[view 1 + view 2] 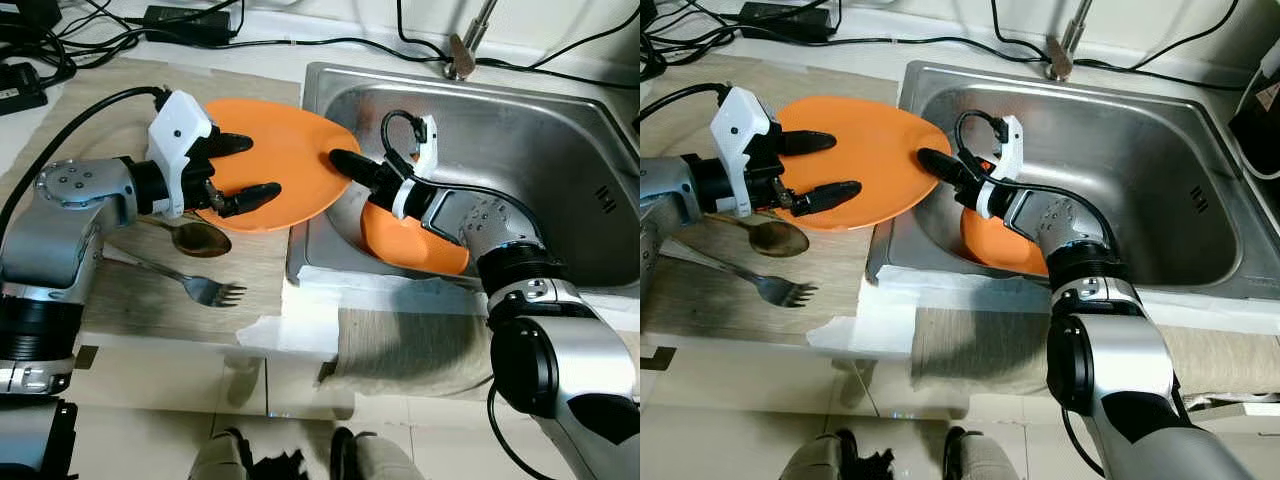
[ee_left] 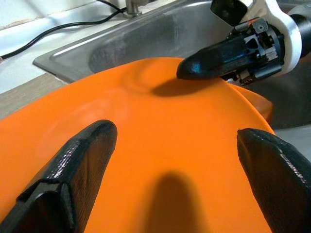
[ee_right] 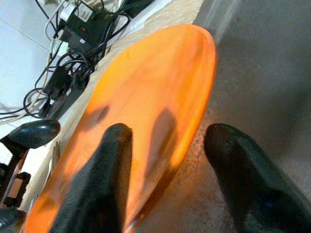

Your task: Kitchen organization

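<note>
So there's an orange plate (image 1: 285,165) sitting half on the counter mat (image 1: 150,290) and half over the left rim of the steel sink (image 1: 560,150), and both grippers are at it at once. The left gripper (image 1: 238,172) comes in from the left, fingers spread wide over the plate's top face, one finger toward the far side and one toward the near side. From the left wrist view both black fingers (image 2: 77,170) hang just above the orange surface with shadows under them, can't tell if they actually touch it.

The right gripper (image 1: 345,165) reaches from inside the sink toward the plate's right edge. In the right wrist view it's parted, with one finger (image 3: 104,179) over the plate's top and the other (image 3: 243,184) on the sink side below the rim, so the edge sits between them. Not clamped as far as I can see, there's a gap on the lower side.

A second orange plate (image 1: 415,245) lies down in the sink basin, mostly hidden under the right arm, near the front left corner of the basin.

On the mat just near of the first plate there's a spoon (image 1: 195,238), and nearer still a fork (image 1: 200,287), tines pointing right. The faucet (image 1: 465,45) stands at the far rim of the sink, and black cables (image 1: 120,30) and a power brick (image 1: 190,22) run along the far counter.
</note>
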You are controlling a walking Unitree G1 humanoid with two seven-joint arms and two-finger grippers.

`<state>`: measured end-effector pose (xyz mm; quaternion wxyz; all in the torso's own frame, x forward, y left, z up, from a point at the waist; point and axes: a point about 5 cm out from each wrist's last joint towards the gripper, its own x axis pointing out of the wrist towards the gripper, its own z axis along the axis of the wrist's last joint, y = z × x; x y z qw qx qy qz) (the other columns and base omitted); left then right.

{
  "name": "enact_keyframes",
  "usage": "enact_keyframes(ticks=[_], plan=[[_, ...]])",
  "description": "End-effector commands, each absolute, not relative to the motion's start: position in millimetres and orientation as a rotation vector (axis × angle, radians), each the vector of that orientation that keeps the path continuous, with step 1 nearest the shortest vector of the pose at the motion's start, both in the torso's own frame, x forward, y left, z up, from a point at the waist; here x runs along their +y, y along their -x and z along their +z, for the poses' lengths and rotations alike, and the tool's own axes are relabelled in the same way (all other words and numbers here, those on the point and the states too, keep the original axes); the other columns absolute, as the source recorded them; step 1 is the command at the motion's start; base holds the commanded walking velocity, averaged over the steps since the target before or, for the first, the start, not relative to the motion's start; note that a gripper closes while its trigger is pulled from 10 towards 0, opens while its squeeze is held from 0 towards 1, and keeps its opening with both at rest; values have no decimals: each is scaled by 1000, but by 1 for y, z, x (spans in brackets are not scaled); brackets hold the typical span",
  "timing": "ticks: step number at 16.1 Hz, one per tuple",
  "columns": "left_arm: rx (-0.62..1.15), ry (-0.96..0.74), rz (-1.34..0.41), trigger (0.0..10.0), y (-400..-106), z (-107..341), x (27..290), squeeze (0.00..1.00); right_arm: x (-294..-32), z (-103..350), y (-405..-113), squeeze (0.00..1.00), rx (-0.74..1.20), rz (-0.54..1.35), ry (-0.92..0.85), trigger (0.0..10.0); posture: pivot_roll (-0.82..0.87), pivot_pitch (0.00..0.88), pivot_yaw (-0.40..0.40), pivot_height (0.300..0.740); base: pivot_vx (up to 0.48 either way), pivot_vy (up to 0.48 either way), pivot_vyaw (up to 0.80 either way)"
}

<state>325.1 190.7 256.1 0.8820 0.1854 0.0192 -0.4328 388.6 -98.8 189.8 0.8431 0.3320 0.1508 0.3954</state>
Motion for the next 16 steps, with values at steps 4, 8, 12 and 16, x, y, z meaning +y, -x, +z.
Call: enact_keyframes(ticks=[4, 8, 12, 16], plan=[[35, -392, -924, 10000, -321, 258, 189, 0, -106, 194, -391, 0, 291, 823, -713, 0, -106, 187, -131, 740, 0, 0, 0], [35, -386, -923, 10000, -321, 257, 189, 0, -106, 195, -392, 0, 287, 829, -724, 0, -106, 186, -130, 740, 0, 0, 0], [29, -380, -923, 10000, -320, 259, 189, 0, -108, 195, -391, 0, 280, 830, -742, 0, -106, 178, -126, 740, 0, 0, 0], [20, -375, -916, 10000, -321, 260, 190, 0, -108, 192, -390, 0, 276, 835, -754, 0, -105, 174, -121, 740, 0, 0, 0]])
